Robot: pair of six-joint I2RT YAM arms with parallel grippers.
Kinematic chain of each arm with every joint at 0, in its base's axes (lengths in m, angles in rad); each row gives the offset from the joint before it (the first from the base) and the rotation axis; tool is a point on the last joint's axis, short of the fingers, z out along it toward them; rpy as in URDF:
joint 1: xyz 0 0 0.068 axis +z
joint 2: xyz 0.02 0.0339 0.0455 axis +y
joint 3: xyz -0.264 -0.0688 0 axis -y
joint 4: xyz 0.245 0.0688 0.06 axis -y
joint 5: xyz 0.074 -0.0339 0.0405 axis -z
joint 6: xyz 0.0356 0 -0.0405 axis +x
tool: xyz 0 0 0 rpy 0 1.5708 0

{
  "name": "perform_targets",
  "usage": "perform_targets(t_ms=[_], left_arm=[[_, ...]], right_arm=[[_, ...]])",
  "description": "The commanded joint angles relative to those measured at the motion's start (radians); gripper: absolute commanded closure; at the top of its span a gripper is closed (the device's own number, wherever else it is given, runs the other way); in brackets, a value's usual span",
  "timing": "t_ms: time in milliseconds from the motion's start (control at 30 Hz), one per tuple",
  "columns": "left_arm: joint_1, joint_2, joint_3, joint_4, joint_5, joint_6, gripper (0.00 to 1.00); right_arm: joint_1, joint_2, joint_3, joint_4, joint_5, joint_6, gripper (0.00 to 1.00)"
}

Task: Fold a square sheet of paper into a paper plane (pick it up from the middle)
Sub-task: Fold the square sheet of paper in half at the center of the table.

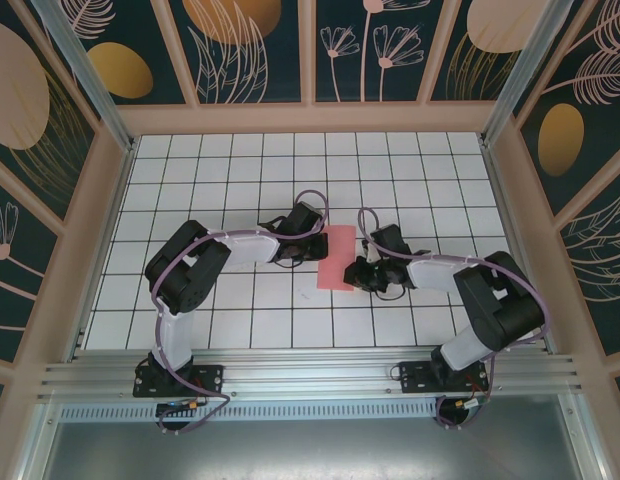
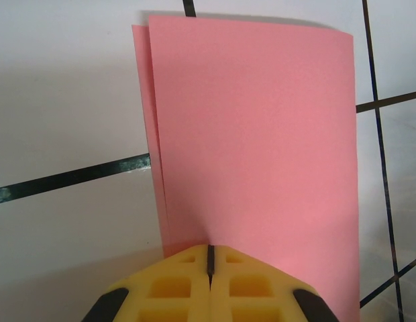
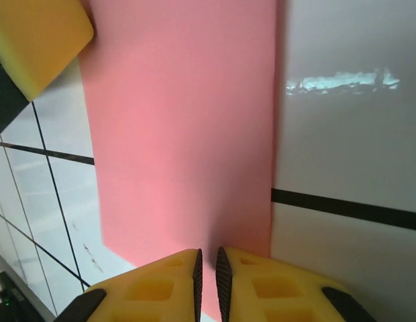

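Note:
The square sheet of paper (image 1: 337,257) lies flat in the middle of the gridded table, folded in half into a salmon-pink rectangle (image 2: 255,134). In the left wrist view, a lower layer peeks out along its left side. My left gripper (image 1: 315,248) is shut, its yellow tips (image 2: 211,247) resting on the paper's left long edge. My right gripper (image 1: 360,272) sits at the paper's right edge near the near corner. Its jaws (image 3: 206,251) are a narrow slit apart over the pink sheet (image 3: 181,134), with nothing pinched. A left finger (image 3: 33,40) shows across the sheet.
The white gridded table (image 1: 240,180) is walled by patterned panels on three sides. A metal rail (image 1: 310,375) with both arm bases runs along the near edge. Open floor lies behind and beside the paper.

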Motion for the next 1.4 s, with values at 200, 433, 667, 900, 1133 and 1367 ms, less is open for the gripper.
perform_targets(t_ms=[200, 433, 667, 900, 1133, 1367], left_arm=[[-0.004, 0.04, -0.044, -0.118, -0.017, 0.018, 1.0], [-0.004, 0.035, -0.047, -0.116, -0.017, 0.016, 1.0], [-0.004, 0.033, -0.045, -0.118, -0.014, 0.018, 1.0], [-0.004, -0.008, -0.051, -0.098, -0.007, 0.0, 0.96], [-0.004, -0.119, -0.062, -0.052, -0.004, -0.019, 0.77], [-0.004, -0.224, -0.152, 0.005, -0.006, -0.059, 0.57]], right_arm=[[0.025, -0.074, 0.003, -0.065, 0.018, 0.009, 0.79], [0.047, -0.076, -0.057, -0.036, 0.022, 0.037, 0.79], [0.046, -0.02, -0.075, -0.025, 0.042, 0.034, 0.79], [0.047, -0.179, -0.005, -0.123, 0.147, -0.005, 0.75], [-0.015, -0.148, 0.033, -0.108, 0.203, -0.008, 0.71], [-0.006, -0.075, 0.08, -0.059, 0.153, -0.015, 0.7]])
